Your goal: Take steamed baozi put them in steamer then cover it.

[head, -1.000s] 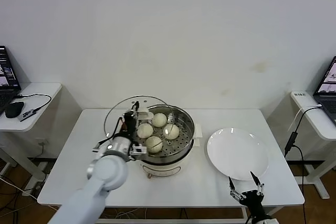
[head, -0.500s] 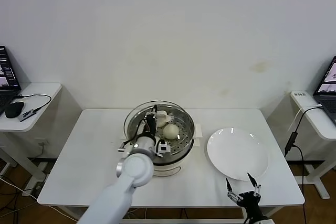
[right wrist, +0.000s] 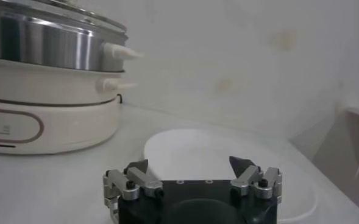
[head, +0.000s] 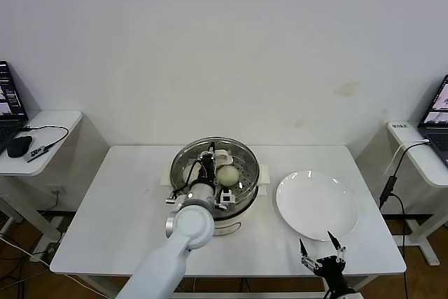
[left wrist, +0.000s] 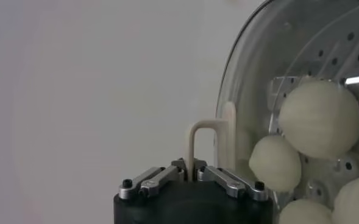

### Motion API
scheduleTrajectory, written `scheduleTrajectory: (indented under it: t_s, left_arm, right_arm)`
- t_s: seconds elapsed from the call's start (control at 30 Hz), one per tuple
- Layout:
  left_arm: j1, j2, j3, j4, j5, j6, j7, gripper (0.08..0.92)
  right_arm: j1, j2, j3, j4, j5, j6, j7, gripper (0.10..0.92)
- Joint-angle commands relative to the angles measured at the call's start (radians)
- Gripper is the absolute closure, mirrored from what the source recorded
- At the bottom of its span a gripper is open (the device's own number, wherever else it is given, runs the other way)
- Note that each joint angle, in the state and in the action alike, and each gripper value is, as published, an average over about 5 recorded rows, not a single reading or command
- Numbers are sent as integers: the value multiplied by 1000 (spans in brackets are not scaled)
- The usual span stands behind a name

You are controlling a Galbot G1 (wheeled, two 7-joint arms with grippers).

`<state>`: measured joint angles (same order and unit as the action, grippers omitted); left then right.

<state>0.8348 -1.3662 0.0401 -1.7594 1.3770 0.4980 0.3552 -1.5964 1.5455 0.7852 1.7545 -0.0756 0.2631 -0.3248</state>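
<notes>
Cover (head: pixel 213 162) sits over the steamer (head: pixel 238 204), its metal rim about level with the pot's rim; whether it is fully seated cannot be told from the head view. Left gripper (head: pixel 209 161) is directly above the pot's centre, fingers pinched tight on the cover's cream oblong handle (left wrist: pixel 211 141). In the left wrist view that handle rises as a narrow loop straight out from between the fingertips, long axis in line with the fingers' gap, so the grip looks centred.

Steamed baozi (left wrist: pixel 320 119) lie inside on the perforated tray, seen through the clear glass: smooth, matte, cream-white domes, close together. Pot wall is shiny stainless steel over a white plastic base with side handles.

Judgement: next move is a straight release and lift; the glass is rigid and heavy, so any tilt at release could let it slide on the rim.

Right gripper (head: pixel 320 264) idles at the table's near edge, fingers spread wide, empty, just beside the bare white plate (head: pixel 316 205).
</notes>
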Motion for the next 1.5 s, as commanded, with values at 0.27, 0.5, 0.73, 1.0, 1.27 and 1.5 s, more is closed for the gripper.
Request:
scheduleTrajectory:
  t_s: [0.27,0.5,0.73,1.0,1.27,1.5]
  left_arm:
    - [25,-24,-5,-6,23,-7,6,859]
    - [32,-24,-22,5,29,-15,0,859]
    - [39,-27,-29,4,24,-25,-4,859]
    - [54,-23,-39,-39,24,-30,-12,785]
    - [146,35,-44,-188,6,-41,-19,560]
    - [258,99,-46,-369,-47,-61,-36,352]
  right_arm:
    - [-1,3,-8,-3,-7,2,-1,203]
    - [-4,2,-8,-5,-8,5,-2,203]
    - [-5,1,-12,-6,-12,7,-3,203]
    - [-5,2,-19,-6,-15,7,-4,203]
    - [-7,0,-21,-7,-16,7,-4,203]
    - [-8,1,-26,-10,-20,7,-3,203]
